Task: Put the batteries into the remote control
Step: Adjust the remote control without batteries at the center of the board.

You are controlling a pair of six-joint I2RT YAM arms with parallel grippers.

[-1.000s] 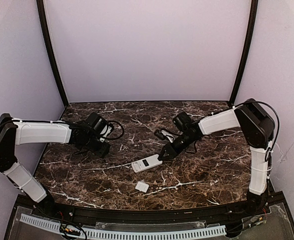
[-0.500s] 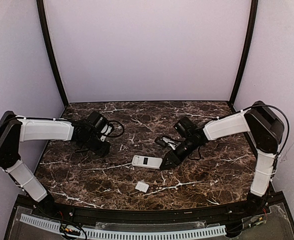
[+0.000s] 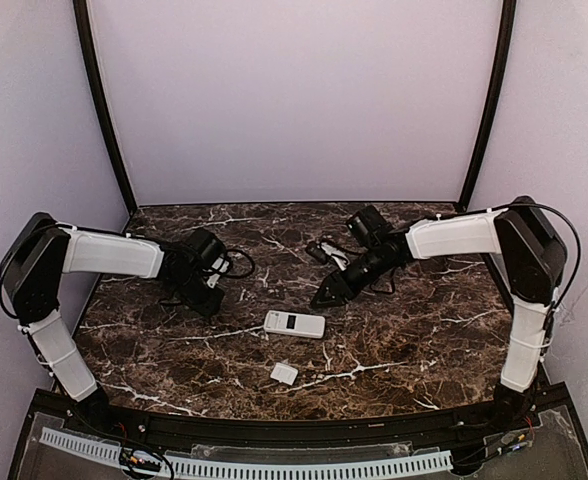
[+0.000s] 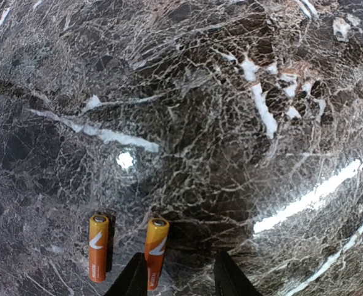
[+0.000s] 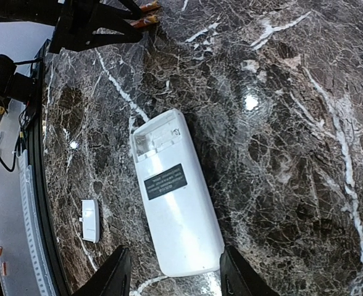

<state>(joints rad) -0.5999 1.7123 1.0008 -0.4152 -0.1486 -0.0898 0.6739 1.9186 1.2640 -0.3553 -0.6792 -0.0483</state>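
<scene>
1. A glossy dark brown marble counter [image 3: 424, 340] with white veins; plain pale lilac walls [image 3: 294, 100] stand around it.
2. The flat white plastic remote control [image 5: 175, 209] lies mid-counter, back up, with its recess uncovered.
3. Two slim orange batteries [image 4: 98, 246] lie side by side at the left gripper [image 4: 181, 280], which is partly open and empty.
4. The right gripper [image 5: 172, 280] stands open above the remote control, holding nothing.

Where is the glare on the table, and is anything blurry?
Left wrist: a round glare spot and a bright streak on the table, batteries sharp. Right wrist: one glare spot right of the remote, nothing blurred. Top external: soft, even light.
</scene>
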